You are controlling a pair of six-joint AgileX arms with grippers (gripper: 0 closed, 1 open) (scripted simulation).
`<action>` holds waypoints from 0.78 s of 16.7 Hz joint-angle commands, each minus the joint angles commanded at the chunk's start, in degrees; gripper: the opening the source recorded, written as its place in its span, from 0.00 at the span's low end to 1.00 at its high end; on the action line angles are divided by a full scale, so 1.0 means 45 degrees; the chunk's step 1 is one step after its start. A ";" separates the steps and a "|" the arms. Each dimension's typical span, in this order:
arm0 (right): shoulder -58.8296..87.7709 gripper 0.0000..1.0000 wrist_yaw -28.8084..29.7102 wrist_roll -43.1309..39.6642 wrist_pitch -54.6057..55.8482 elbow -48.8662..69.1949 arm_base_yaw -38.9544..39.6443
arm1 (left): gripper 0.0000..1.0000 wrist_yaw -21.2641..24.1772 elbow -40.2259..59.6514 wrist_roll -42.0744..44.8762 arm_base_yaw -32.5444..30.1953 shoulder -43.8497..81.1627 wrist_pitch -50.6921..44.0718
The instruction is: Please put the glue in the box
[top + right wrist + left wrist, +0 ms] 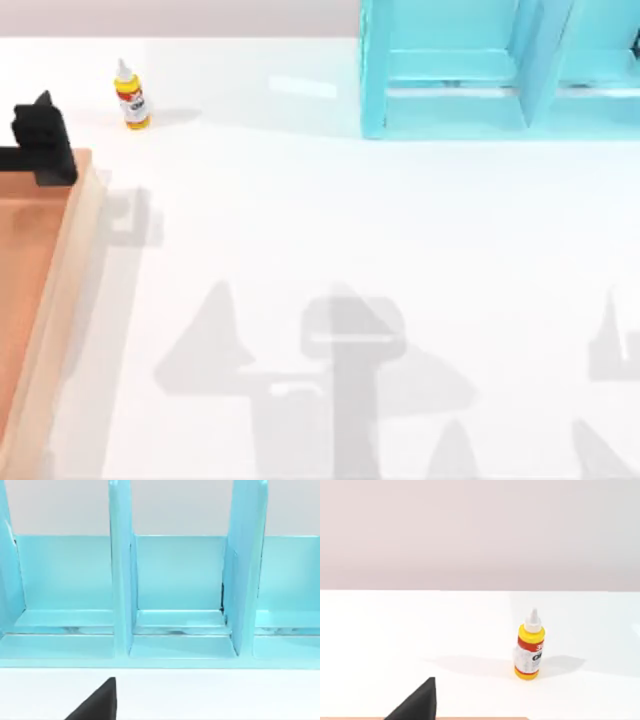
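Glue bottle (131,96): the small yellow bottle, with its white pointed nozzle and red-and-white label, is seen standing upright on the white table (350,250), beyond the far corner of the wooden box and apart from it. A soft shadow is cast on the table beside it. In the left wrist view the glue bottle (530,648) is seen upright, ahead of the camera, nothing touching it.

Wooden box (62,290): the large shallow tray, with light tan rim walls and an orange-brown floor, is set at the table's left edge, partly cut off by the frame. Nothing is seen lying on the visible part of its floor. The glue bottle is outside it.

Left gripper (42,140): a black shape is seen over the far corner of the wooden box, near the glue bottle but not touching it. Whether its fingers are apart or together cannot be told. One dark fingertip (417,702) is caught at the edge of the left wrist view, above a strip of the box rim.

Right arm: its wrist camera is pointed at the turquoise cabinet, with one dark fingertip (97,702) in frame; the spread of the fingers cannot be told.

Turquoise cabinet (440,90): the shelf-like unit is placed at the far side of the table, well apart from the wooden box, its upright dividers (120,570) seen in the right wrist view.
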 joint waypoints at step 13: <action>0.0000 1.00 0.0000 0.0000 0.0000 0.0000 0.0000 | 1.00 -0.0518 0.6157 -0.0456 -0.0667 1.2715 0.3408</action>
